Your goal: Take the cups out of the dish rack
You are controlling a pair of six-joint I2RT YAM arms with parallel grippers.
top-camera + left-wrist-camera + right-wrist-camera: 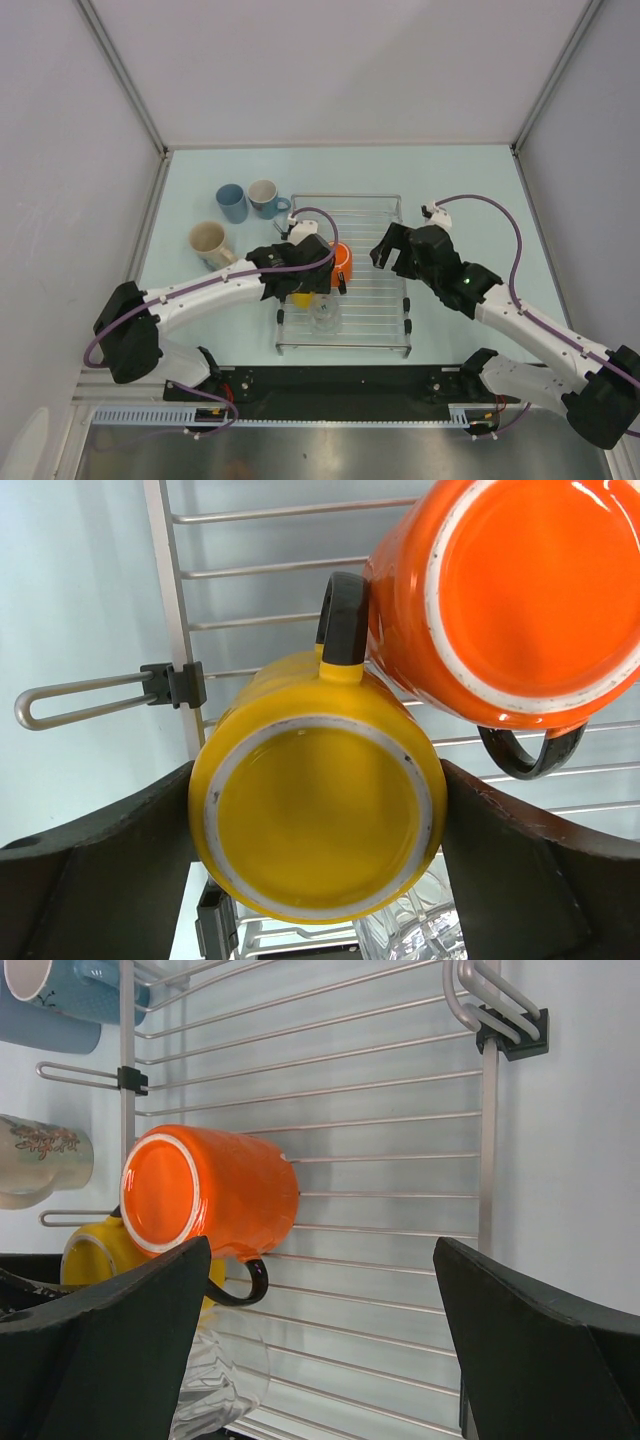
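Just on the near side of the left gripper (300,285), under its wrist, the clear glass (325,315) sits on the dish rack (345,197), close to the rack's front edge.

Between the left jaws is the yellow cup (320,810). Both fingers (100,880) bear on its sides, so the jaws are clamped on it. The cup is tipped over, with its long axis along the line of the fingers. Its base is turned back to the wrist and its mouth points away past the fingertips. Its black handle is on the side toward the orange mug (520,590). Whether the cup rests on the bars cannot be told.

Just beyond the left fingertips, to their right, the orange mug stands upside down on the rack. Its long axis stands up from the bars, its base faces up, and its black handle points toward the near edge.

The right gripper (320,1350) hovers over the rack's right half with its jaws spread wide and only bars between them. The orange mug lies ahead of its left finger.

Well beyond the left jaws, off the rack on the table (460,180), stand the beige cup (208,243), a light blue cup (231,203) and a second light blue cup (265,198), all with mouths up.
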